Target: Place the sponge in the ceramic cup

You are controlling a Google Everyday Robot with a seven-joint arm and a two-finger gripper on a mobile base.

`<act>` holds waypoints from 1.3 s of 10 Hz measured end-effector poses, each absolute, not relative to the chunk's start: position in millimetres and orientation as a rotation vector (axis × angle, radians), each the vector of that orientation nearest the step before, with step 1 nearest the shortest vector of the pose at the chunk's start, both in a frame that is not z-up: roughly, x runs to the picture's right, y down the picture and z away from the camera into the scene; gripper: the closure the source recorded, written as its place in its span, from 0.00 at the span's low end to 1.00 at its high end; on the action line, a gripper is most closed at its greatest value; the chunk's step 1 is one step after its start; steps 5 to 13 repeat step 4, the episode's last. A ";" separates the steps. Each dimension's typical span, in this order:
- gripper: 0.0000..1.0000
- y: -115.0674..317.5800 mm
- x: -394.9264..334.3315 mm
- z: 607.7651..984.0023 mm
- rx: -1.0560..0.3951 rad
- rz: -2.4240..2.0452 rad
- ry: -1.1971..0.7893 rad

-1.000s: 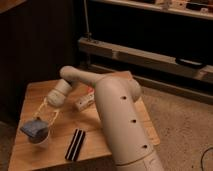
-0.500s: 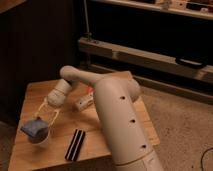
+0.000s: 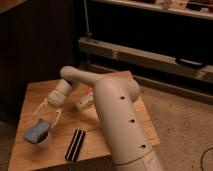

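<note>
Camera view: the gripper hangs low over the table with its fingers spread wide and holding nothing that can be made out. Just under the fingertips the sponge lies across the mouth of the cup, and part of it sticks out past the rim on the side away from the bar. How deep it sits, and whether a fingertip touches it, cannot be told. The bottle lies behind the fingers, beside the arm.

The likely trouble is that the sponge, about as wide as the cup, perches on the rim rather than settling inside. If a fingertip catches its soft edge while lifting, it could drag the sponge back out or tip the cup. The cup also stands near the table's edge, so a sideways nudge could push it off.
</note>
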State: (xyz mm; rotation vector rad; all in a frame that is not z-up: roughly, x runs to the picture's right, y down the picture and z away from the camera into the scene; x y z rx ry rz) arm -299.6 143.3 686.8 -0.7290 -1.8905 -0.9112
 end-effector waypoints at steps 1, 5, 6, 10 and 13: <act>0.20 143.9 -299.2 686.6 -0.730 -0.916 -1.904; 0.20 144.4 -299.8 685.8 -0.732 -0.925 -1.919; 0.20 144.4 -299.8 685.8 -0.732 -0.925 -1.919; 0.20 144.4 -299.8 685.8 -0.732 -0.925 -1.919; 0.20 144.4 -299.8 685.8 -0.732 -0.925 -1.919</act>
